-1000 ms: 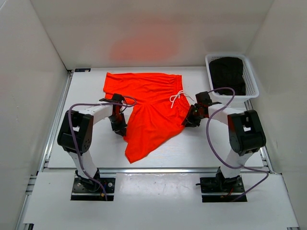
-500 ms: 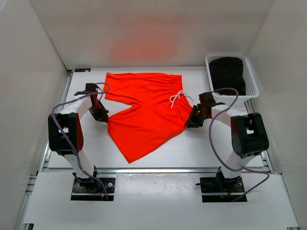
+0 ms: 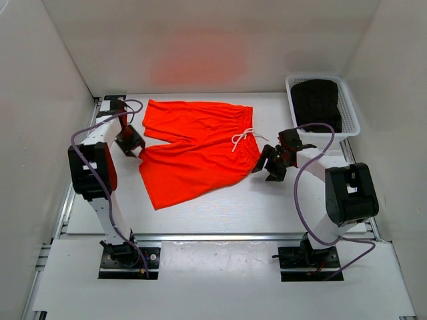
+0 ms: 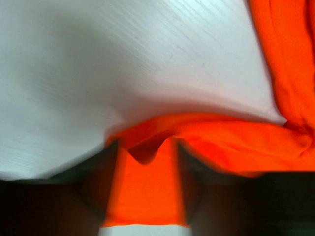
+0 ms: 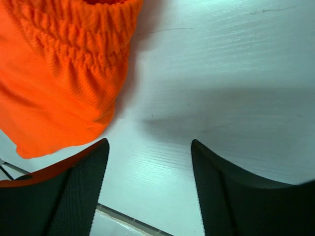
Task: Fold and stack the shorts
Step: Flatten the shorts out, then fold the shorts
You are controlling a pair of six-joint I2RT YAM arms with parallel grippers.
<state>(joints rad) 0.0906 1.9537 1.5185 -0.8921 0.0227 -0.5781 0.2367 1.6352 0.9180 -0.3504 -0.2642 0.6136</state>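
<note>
Both shorts legs point left, waistband right.

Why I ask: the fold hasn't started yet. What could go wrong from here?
Fabric of the shorts lies between the fingers of the left gripper; pulling away could drag that edge and rumple it. The near leg lies skewed, with one corner trailing toward the arms, so a fold may come out crooked. The white drawstring lies loose near the open right gripper and could snag.
</note>
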